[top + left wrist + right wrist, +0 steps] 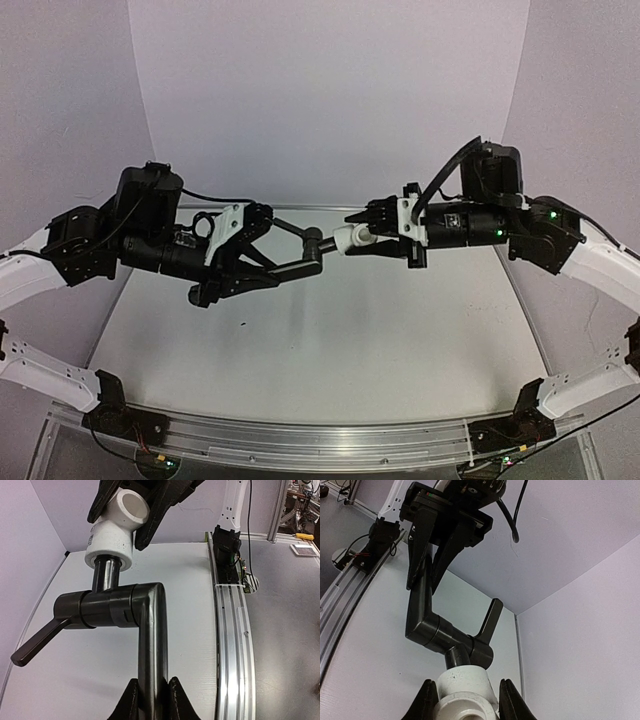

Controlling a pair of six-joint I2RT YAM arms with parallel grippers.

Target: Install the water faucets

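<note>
The water faucet is held in mid-air above the table. My left gripper [245, 270] is shut on the black pipe [290, 267]. In the left wrist view the fingers [131, 700] pinch the pipe [152, 635] just below its elbow, and the lever [37, 642] points down-left. The pipe's short stem sits in the end of the white fitting [347, 239], which my right gripper [362, 235] is shut on. In the right wrist view the fitting [465, 682] lies between the fingers [426, 700], with the black faucet body [432, 630] above it.
The white table [320, 340] lies below both arms. An aluminium rail [320, 440] runs along its near edge, with the arm bases bolted at both ends. Purple walls close the back and sides [320, 90].
</note>
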